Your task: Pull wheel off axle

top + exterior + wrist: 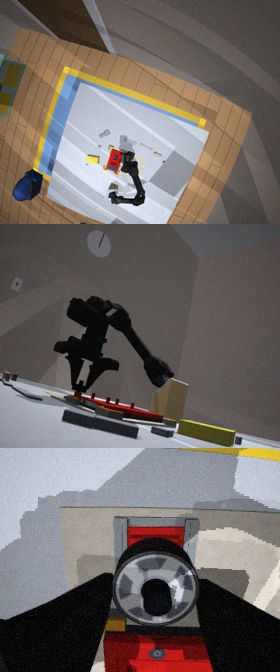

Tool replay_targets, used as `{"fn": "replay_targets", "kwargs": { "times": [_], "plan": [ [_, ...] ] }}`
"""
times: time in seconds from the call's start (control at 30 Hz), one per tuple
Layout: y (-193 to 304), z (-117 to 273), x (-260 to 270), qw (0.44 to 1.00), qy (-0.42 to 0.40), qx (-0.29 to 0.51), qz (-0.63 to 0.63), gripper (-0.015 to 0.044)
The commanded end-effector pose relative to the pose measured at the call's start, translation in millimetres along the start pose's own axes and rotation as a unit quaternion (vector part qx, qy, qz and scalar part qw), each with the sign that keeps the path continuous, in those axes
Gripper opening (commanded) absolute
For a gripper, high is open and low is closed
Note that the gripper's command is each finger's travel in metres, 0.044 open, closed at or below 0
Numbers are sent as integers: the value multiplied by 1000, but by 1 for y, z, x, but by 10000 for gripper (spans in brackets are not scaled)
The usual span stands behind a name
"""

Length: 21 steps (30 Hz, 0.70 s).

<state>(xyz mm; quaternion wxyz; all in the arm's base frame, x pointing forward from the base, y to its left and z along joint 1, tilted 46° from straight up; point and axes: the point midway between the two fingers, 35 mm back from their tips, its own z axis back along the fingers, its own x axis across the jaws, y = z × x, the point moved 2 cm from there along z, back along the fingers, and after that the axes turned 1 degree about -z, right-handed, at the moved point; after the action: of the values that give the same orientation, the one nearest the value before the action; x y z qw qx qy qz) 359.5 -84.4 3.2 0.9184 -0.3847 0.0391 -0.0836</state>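
Gripper (156, 591) clamped across the wheel (155, 590) rim, still seated on the axle, ready for lifting straight off.

Black arm (136, 180) bent over grey table top (105, 112), gripper (128, 157) poised at edge of red board (114, 159). Yellow-outlined marked area (140, 166) just beside, partly hidden by arm. Yellow block (93, 159) near board's other side. Small grey pieces (104, 134) scattered beyond. Wheel not discernible.
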Motion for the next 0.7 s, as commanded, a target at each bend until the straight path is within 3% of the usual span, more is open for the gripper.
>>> {"fn": "replay_targets", "kwargs": {
  "times": [0.0, 0.67],
  "plan": [
    [0, 3, 0, 1000, 0, 1, -1, 0],
    [1, 9, 0, 1000, 0, 1, -1, 0]
  ]
}}
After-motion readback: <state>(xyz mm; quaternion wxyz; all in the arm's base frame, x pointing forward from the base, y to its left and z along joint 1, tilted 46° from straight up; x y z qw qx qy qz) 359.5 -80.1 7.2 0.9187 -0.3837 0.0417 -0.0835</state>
